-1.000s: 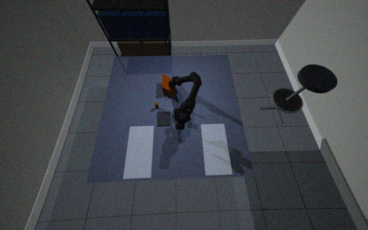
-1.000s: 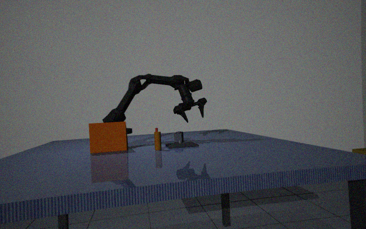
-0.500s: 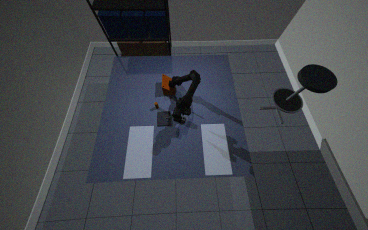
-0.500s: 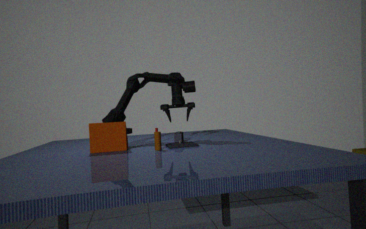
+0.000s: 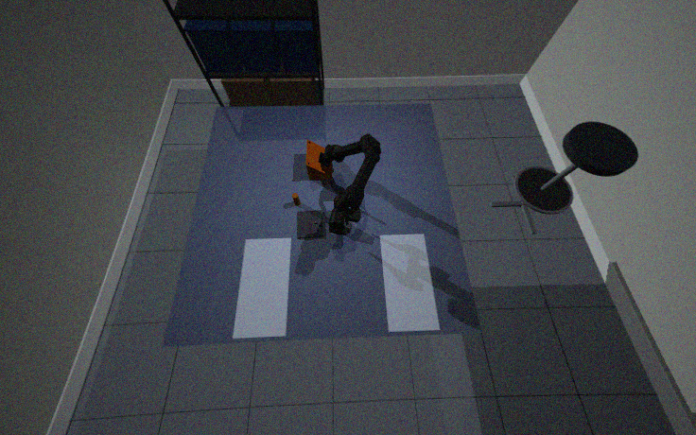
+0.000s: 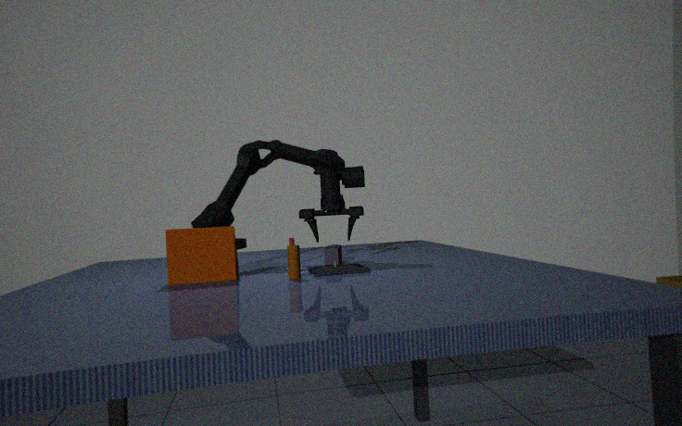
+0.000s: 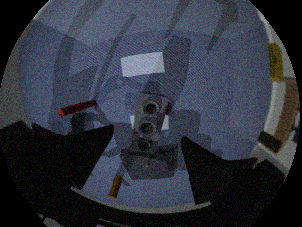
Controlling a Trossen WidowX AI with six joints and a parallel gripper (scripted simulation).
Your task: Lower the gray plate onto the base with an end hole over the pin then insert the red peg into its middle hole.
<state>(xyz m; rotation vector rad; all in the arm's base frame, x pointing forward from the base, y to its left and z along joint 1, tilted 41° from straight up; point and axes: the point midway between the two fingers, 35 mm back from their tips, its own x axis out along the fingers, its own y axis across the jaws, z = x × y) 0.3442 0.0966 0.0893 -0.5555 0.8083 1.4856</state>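
The gray plate (image 6: 332,256) (image 7: 150,114) lies flat at the far side of the dark flat base (image 6: 339,269) (image 5: 310,224) (image 7: 156,165). Its holes show in the wrist view. My gripper (image 6: 332,236) (image 5: 340,225) (image 7: 147,134) is wide open and empty. It points straight down a little above the plate's top, with one finger on each side. The red peg (image 7: 78,109) shows at the left in the wrist view, apart from the plate. In the exterior view only its red tip (image 6: 291,242) shows, above an orange cylinder. The arm hides it in the top view.
An orange cylinder (image 6: 294,261) (image 5: 296,199) (image 7: 115,186) stands left of the base. An orange box (image 6: 201,256) (image 5: 316,159) sits by the arm's foot. Two white rectangles (image 5: 262,286) (image 5: 409,281) mark the blue table (image 6: 465,296). A shelf and a stool stand off the table.
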